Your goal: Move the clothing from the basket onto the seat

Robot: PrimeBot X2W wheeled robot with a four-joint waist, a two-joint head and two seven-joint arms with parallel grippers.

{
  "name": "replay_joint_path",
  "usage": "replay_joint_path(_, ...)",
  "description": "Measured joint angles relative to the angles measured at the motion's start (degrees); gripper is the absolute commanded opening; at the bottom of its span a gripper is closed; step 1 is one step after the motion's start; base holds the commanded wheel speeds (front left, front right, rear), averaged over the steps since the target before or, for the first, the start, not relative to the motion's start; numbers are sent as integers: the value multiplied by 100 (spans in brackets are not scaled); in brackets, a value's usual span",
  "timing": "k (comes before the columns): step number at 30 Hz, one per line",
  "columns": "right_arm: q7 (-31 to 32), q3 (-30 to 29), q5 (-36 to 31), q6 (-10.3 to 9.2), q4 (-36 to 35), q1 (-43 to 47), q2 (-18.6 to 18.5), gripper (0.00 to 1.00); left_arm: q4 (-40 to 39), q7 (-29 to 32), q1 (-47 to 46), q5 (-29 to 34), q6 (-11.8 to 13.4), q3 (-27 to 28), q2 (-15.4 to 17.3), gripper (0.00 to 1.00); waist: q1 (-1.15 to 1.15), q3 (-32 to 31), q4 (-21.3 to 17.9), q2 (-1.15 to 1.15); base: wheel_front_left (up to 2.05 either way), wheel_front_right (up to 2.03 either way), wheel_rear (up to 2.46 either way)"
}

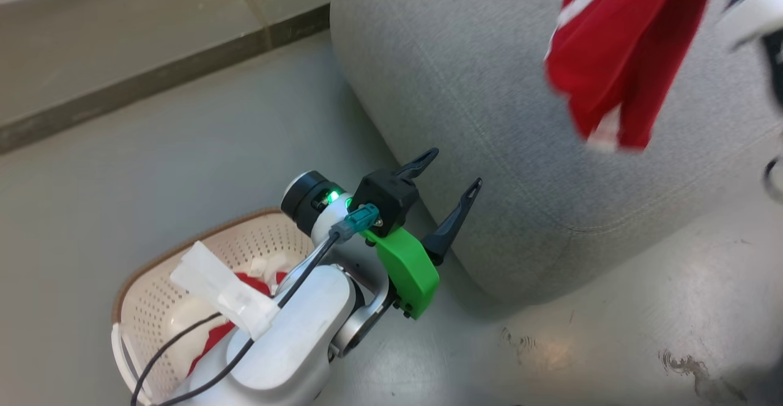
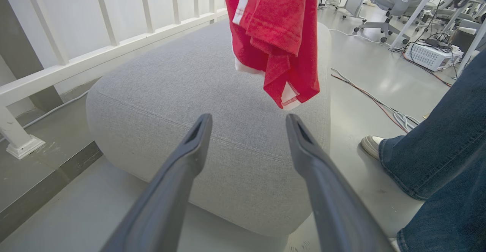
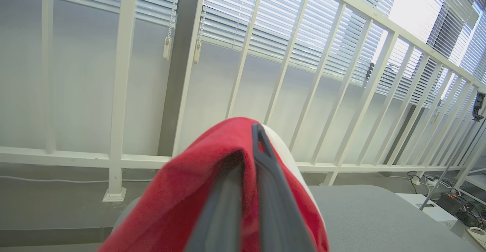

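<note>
We see red cloth in the garment (image 2: 281, 28), matt grey woven upholstery on the seat (image 2: 197, 81), perforated plastic in the basket (image 1: 144, 308), a smooth, glossy floor (image 1: 183, 149).

The head view looks steeply down on the near corner of the grey seat (image 1: 465, 88), with the basket (image 1: 244, 241) just before that corner. The left wrist view sits low and close at the same corner, facing across the seat's top along the left pincer (image 2: 247, 118) toward the white railing (image 2: 114, 51) behind it. The right wrist view rides above the seat, tilted up at that railing. All three share the seat and the red garment (image 1: 612, 57) above it.
</note>
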Motion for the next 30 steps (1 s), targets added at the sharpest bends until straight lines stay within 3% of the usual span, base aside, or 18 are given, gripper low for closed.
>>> replay_joint_path(8,341,-644,281,-175,-21,-1173,-504,0,-153,200,-281,201,1,-153,58,100,0,519,294,0,0,0,0)
replay_joint_path(16,556,-976,274,-305,242,-1839,-1078,0,-368,252,-557,401,-7,-249,63,100,0,958,809,0,0,0,0)
replay_joint_path(19,602,-1131,268,-447,419,-1900,-1244,0,-433,252,-664,442,-40,-276,60,100,0,1114,1019,0,0,0,0)
replay_joint_path(30,669,-1202,267,-556,795,-2063,-1325,0,-735,422,-889,552,-40,-233,90,100,1,1758,1572,0,0,0,0)
